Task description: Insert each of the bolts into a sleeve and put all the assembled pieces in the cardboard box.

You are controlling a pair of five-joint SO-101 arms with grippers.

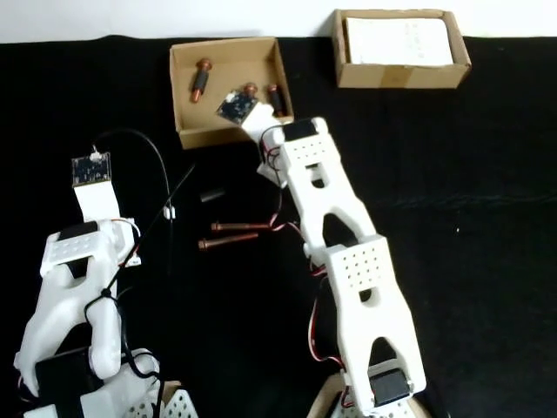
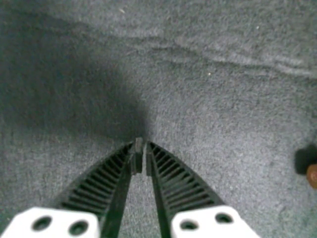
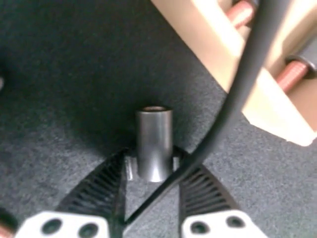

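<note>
Your right gripper [image 3: 151, 166] has its jaws closed on a dark metal sleeve [image 3: 154, 139], which sticks out past the fingertips with its open end forward. It lies on the black cloth [image 1: 452, 218], just beside the near edge of the cardboard box [image 1: 218, 133]. Three assembled pieces [image 1: 202, 78] lie in that box. Your left gripper [image 2: 140, 154] has its jaws almost together, with a thin slit between the tips, holding nothing, over the cloth at the left. Two bolts [image 1: 233, 226] lie side by side between the arms, and a loose sleeve [image 1: 211, 196] lies just beyond them.
</note>
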